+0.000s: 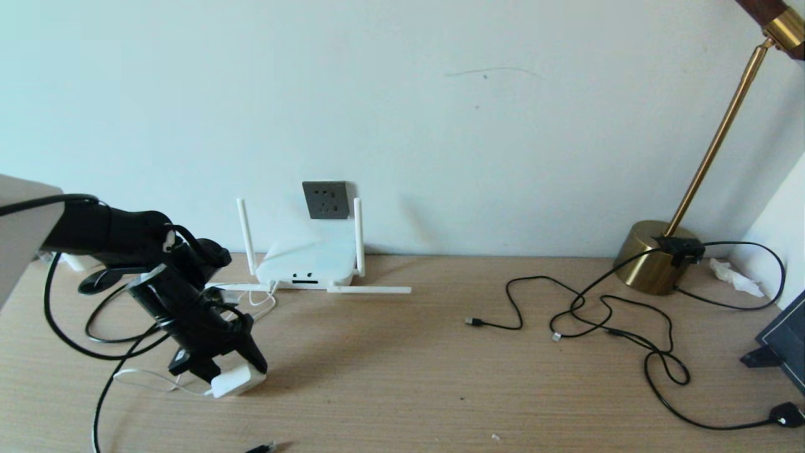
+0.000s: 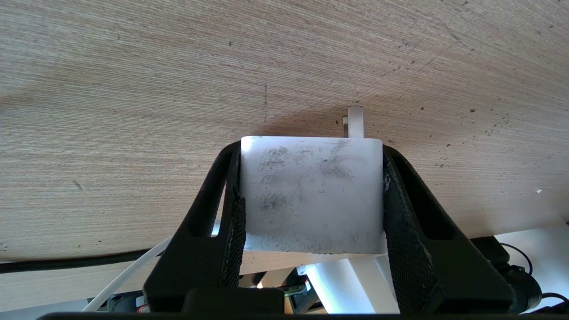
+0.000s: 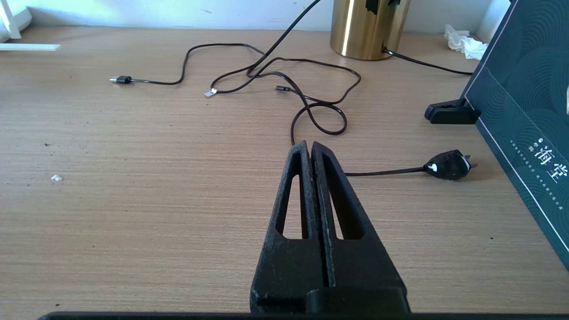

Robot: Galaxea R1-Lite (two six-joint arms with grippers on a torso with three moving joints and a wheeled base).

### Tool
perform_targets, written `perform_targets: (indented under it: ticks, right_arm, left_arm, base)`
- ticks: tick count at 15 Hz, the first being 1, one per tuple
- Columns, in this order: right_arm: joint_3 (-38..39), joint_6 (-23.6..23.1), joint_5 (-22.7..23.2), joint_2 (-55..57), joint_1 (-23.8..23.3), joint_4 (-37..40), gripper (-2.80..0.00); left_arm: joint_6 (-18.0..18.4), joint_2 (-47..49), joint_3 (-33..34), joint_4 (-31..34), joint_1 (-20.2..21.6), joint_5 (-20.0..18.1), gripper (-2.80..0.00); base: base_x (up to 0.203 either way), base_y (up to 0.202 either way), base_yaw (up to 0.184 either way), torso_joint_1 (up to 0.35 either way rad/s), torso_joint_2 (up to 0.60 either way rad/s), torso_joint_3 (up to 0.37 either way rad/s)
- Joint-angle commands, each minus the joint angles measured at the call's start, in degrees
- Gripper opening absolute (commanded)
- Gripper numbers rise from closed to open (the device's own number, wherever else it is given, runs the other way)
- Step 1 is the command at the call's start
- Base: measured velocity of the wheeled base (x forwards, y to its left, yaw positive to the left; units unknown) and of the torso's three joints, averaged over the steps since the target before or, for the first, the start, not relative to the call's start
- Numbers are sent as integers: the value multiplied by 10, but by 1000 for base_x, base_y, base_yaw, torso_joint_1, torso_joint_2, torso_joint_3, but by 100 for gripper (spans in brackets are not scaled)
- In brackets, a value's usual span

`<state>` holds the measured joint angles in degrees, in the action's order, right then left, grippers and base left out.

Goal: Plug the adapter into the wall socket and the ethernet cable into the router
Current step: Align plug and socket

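Observation:
My left gripper (image 1: 229, 374) is down at the table's front left, shut on the white adapter (image 1: 234, 380), which rests on or just above the wood. In the left wrist view the fingers (image 2: 402, 200) press both sides of the adapter (image 2: 311, 191), and a metal prong (image 2: 355, 122) sticks out of its far face. Its thin white cord (image 1: 144, 377) loops to the left. The dark grey wall socket (image 1: 325, 199) is on the wall behind the white router (image 1: 308, 261). A black plug (image 1: 261, 448), likely the ethernet cable's, lies at the front edge. My right gripper (image 3: 311, 144) is shut, holding nothing.
A brass lamp base (image 1: 651, 264) stands at the back right. Thin black cords with a USB plug (image 1: 475, 322) and a lamp plug (image 1: 786, 415) sprawl across the right half. A dark box (image 1: 786, 340) leans at the right edge. One router antenna (image 1: 371, 290) lies flat.

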<state>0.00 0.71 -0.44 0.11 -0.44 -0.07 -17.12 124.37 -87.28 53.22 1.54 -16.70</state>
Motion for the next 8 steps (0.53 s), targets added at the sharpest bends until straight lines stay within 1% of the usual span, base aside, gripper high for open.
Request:
perform_targets:
  ticks: [1,3,4,8]
  right_arm:
    - [0,0,0,0,0,0,-280]
    - [0,0,0,0,0,-1,-280]
    - [0,0,0,0,0,0,-280]
    - [0,0,0,0,0,0,-280]
  left_arm:
    - [-1,1,0,2,0,-1,-280]
    - [-1,-2,-3,3,1,-2,-280]
    - [-1,-3,-3,3,1,-2,0]
    - [-1,-1,-3,3,1,-6,0]
  base:
    - [0,0,0,0,0,0]
    - [0,0,0,0,0,0]
    - [0,0,0,0,0,0]
    - [0,0,0,0,0,0]
